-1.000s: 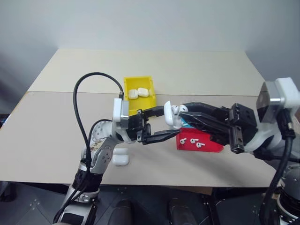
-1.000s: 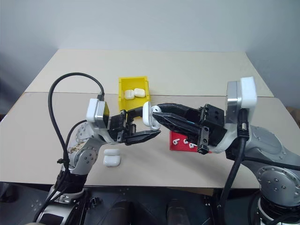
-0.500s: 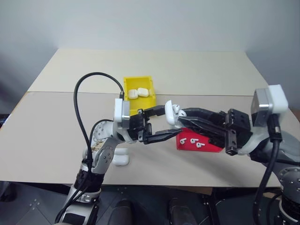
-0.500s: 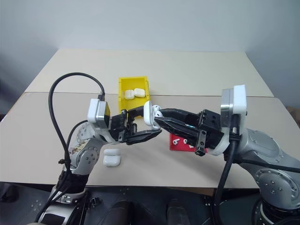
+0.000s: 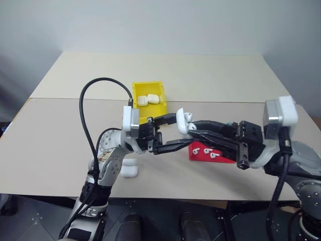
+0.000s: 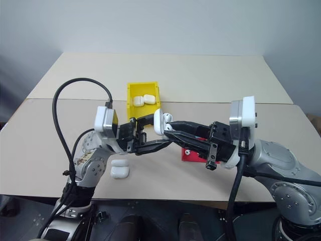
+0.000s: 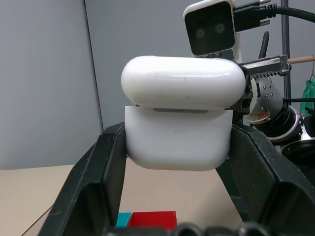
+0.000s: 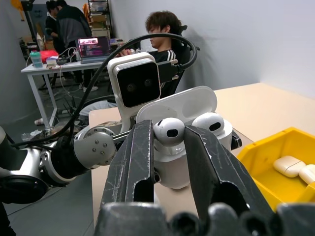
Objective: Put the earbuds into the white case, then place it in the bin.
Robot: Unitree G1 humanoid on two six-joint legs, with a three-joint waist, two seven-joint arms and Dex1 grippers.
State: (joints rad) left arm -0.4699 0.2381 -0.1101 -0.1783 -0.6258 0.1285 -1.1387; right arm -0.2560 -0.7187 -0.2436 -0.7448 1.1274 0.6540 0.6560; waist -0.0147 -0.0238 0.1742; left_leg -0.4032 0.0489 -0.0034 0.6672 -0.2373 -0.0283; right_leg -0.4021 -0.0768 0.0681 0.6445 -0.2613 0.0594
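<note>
Mid-insertion. My left end effector [image 5: 176, 131] is clamped on the white case [image 7: 178, 118], lid open, held up over the table [image 5: 60, 130] just in front of the bin [image 5: 148, 105].

My right end effector [image 8: 170, 147] is narrow, pinching an earbud [image 8: 169, 131] at the case mouth; the other earbud [image 8: 209, 123] looks seated in its well right beside it (the right wrist view shows this best). I'd call the pinched one entering its slot, not fully down yet.

Done so far, going by how things lie: two closed cases [image 5: 148, 99] are already in the bin. One bud is in this case.

Left to do:
- seat the pinched bud, let go, back the right arm off
- close the lid
- drop the case in the bin, which still has room

More work is waiting: loose earbuds [image 5: 204, 150] sit on the red tray [image 5: 220, 158] under the right arm, and one spare case lies on the table near the left elbow.

Rough estimate: this case is a bit over halfway.
</note>
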